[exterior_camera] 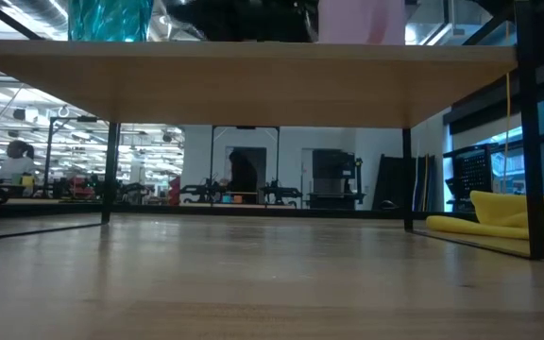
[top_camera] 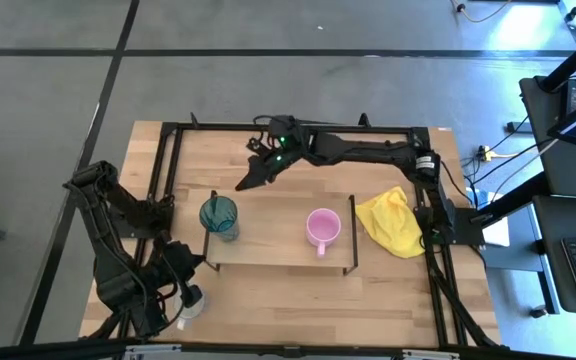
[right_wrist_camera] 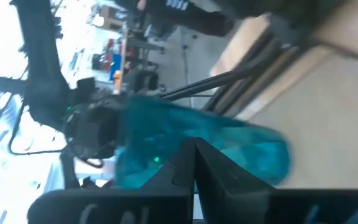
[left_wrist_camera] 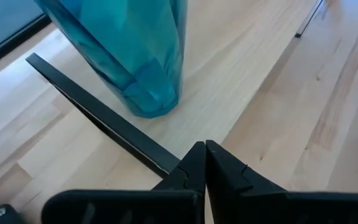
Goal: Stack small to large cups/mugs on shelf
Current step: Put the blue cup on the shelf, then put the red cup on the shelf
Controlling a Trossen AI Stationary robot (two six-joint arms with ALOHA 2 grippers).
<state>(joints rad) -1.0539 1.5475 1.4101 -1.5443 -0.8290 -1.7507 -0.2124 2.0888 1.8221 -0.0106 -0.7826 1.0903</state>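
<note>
Shelf (top_camera: 268, 252) sits mid-table, wide wood board on thin black legs. Two cups on it, well apart.

Teal tumbler (top_camera: 219, 216): upright at shelf's left end, near the far-left corner, mouth up, no handle. Low view shows only its base (exterior_camera: 110, 19) standing on the board's top edge. Left wrist view has it close, base on the wood just beside a black shelf bar.

Pink mug (top_camera: 322, 227): upright right of shelf centre, handle pointing toward the near edge. Low view catches its bottom (exterior_camera: 361, 21) on the board.

White mug (top_camera: 190, 304): off the shelf, on the tabletop at near-left, mostly hidden under the left arm; can't tell if anything touches it.

Left gripper (left_wrist_camera: 204, 163): fingers pressed together, nothing between them, per its wrist view. Arm folded at table's near-left corner, gripper raised by shelf's left end, aimed at tumbler.

Right gripper (top_camera: 249, 180): reaches from right side across far part of table, tip just behind shelf's far edge, near tumbler but apart from it. Fingers closed, empty. Its wrist view looks at tumbler (right_wrist_camera: 197, 149) past the shut tips.

Yellow cloth (top_camera: 393, 222): crumpled on tabletop just right of shelf; seen also in low view (exterior_camera: 513, 215) beyond the right leg.
</note>
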